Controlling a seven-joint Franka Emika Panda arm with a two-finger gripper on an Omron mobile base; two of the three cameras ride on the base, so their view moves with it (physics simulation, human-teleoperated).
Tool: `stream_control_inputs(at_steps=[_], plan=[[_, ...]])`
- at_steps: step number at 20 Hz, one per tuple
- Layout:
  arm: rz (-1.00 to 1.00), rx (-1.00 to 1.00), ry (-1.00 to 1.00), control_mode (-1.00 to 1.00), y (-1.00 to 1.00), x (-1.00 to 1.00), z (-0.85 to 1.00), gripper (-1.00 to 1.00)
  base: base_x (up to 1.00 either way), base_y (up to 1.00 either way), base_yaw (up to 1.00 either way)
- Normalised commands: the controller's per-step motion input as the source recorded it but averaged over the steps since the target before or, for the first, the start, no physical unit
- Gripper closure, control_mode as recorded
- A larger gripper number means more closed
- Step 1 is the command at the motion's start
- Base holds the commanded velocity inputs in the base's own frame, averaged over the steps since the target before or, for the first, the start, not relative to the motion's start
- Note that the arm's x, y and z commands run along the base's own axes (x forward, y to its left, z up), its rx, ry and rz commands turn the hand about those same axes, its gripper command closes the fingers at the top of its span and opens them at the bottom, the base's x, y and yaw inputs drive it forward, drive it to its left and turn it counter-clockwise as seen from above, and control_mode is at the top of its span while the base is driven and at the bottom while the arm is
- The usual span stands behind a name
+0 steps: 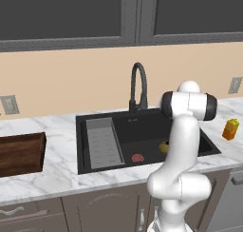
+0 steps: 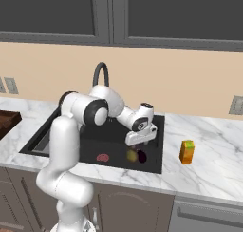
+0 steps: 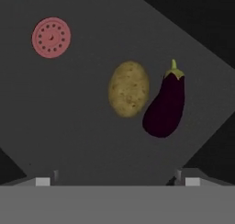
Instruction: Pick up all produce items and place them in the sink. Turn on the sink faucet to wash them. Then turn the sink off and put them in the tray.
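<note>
Two produce items lie side by side on the floor of the black sink [image 2: 157, 126]: an olive-yellow potato [image 3: 129, 88] [image 2: 131, 155] and a dark purple eggplant [image 3: 165, 106] [image 2: 142, 156]. They nearly touch. My gripper [image 2: 138, 144] [image 3: 116, 176] hangs just above them inside the basin, pointing down, open, with nothing between its fingers. From the left base view the arm hides most of that spot, and just the potato [image 1: 163, 147] peeks out. The black gooseneck faucet [image 1: 138, 86] [image 2: 100, 74] stands behind the sink [image 1: 95, 119]. The brown wooden tray [image 1: 19, 152] [image 2: 7, 121] sits on the counter left of the sink.
A flat red drain disc [image 3: 51, 37] [image 1: 137, 157] [image 2: 102, 157] lies on the sink floor left of the produce. A grey ribbed rack [image 1: 102, 143] lines the sink's left side. An orange block with a green top [image 1: 230, 129] [image 2: 187, 151] stands on the marble counter to the right.
</note>
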Motion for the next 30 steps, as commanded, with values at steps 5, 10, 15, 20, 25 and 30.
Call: stream_control_inputs(at_steps=[5,10,15,20,25,30], plan=[[0.04,0.0,-0.05,-1.0,0.2,-0.45,0.62,-1.0,0.0,0.0,0.0],[0.07,0.0,-0.09,-1.0,0.31,-0.4,0.53,-1.0,0.0,0.0,0.0],[0.12,0.05,-0.13,-1.0,0.32,-0.38,0.35,-1.0,0.0,0.0,0.0],[0.16,0.12,-0.23,-1.0,0.22,-0.43,0.15,-1.0,0.0,0.0,0.0],[0.18,0.13,-0.31,-1.0,0.2,-0.38,0.11,-1.0,0.0,0.0,0.0],[0.15,0.13,-0.24,-1.0,0.2,-0.11,0.41,-1.0,0.0,0.0,0.0]])
